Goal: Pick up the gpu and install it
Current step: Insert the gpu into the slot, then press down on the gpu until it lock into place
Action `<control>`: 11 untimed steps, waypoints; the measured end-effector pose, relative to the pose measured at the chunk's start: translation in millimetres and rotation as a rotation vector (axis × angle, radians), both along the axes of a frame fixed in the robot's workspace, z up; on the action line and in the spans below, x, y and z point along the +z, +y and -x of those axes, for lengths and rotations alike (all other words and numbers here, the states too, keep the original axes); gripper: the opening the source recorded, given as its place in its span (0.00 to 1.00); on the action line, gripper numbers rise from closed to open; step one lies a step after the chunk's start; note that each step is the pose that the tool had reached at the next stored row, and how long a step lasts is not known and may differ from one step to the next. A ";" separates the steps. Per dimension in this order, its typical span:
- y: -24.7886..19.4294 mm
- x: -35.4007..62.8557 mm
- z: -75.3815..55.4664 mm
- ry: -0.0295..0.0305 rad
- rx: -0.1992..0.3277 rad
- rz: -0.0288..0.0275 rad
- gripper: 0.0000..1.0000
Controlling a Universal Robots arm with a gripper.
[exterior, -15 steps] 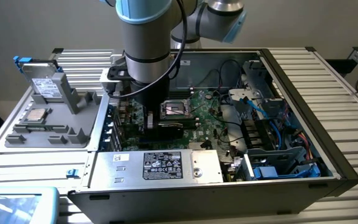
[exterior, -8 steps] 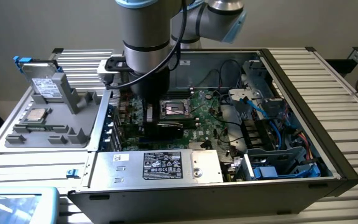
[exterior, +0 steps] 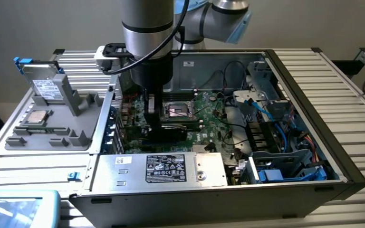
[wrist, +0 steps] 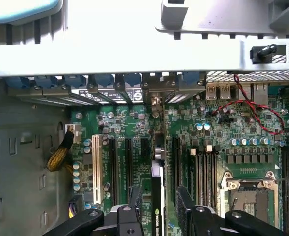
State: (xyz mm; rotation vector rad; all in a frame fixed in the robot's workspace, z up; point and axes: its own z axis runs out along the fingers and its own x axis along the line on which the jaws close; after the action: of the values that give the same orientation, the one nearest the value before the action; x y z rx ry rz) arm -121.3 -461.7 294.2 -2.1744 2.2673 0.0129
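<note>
Open PC case lying on side on slatted metal bench. Green motherboard inside, empty CPU socket near middle. Silver power supply with black label at near edge. Blue cables by drive bays, exterior view's right. Grey parts tray at exterior view's left, hard drive with white label standing upright in it, CPU chip lying flat just below. Red and black wire looping over board, white expansion slot beside black ones, yellow cable bundle near it.

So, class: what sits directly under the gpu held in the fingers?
Under the gpu lies the green motherboard with its long black expansion slots. The card's own edge and the fingers hide the slot directly beneath.
</note>
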 end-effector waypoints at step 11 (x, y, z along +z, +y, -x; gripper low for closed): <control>0.0 0.0 0.0 -0.0002 0.000 0.0001 0.42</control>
State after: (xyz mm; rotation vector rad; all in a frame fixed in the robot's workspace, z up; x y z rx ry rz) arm -121.3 -461.7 294.2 -2.1744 2.2672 0.0126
